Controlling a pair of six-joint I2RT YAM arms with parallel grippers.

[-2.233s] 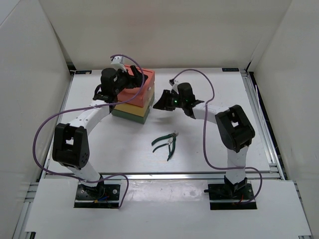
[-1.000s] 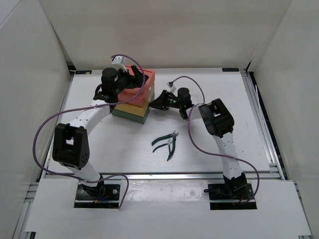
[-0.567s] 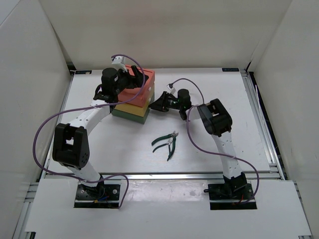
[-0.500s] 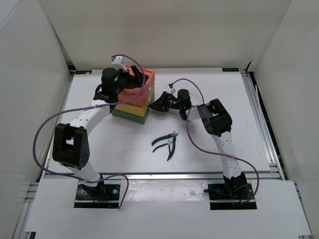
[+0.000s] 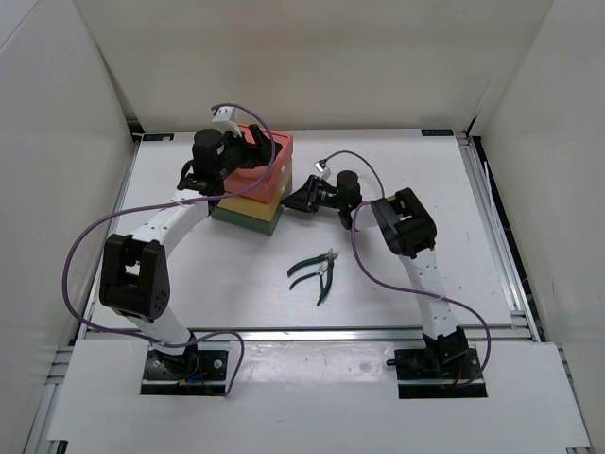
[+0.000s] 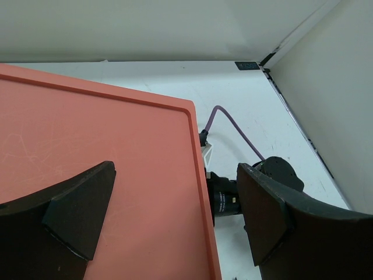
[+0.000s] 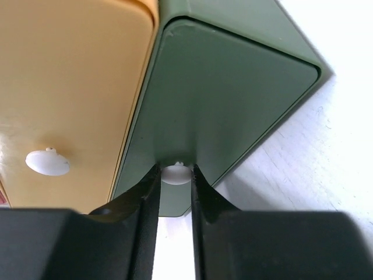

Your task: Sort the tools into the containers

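Note:
Three stacked box drawers stand at the back left: salmon-red (image 5: 267, 165) on top, yellow (image 5: 260, 200), dark green (image 5: 253, 220) at the bottom. My right gripper (image 5: 299, 200) is shut on the white knob (image 7: 176, 173) of the dark green drawer (image 7: 227, 99); the yellow drawer's knob (image 7: 47, 163) is free. My left gripper (image 5: 248, 151) is open, its fingers (image 6: 76, 210) spread flat over the salmon-red top (image 6: 105, 169). Two dark-green-handled pliers (image 5: 317, 270) lie on the table. Wrenches and screwdrivers are out of view.
White walls enclose the table (image 5: 397, 161) on three sides. A metal rail (image 5: 482, 208) runs along the right edge. Purple cables loop from both arms.
The right arm has reached left from its folded pose, and its gripper has closed in on the dark green drawer's front. The left arm and the pliers have not moved.

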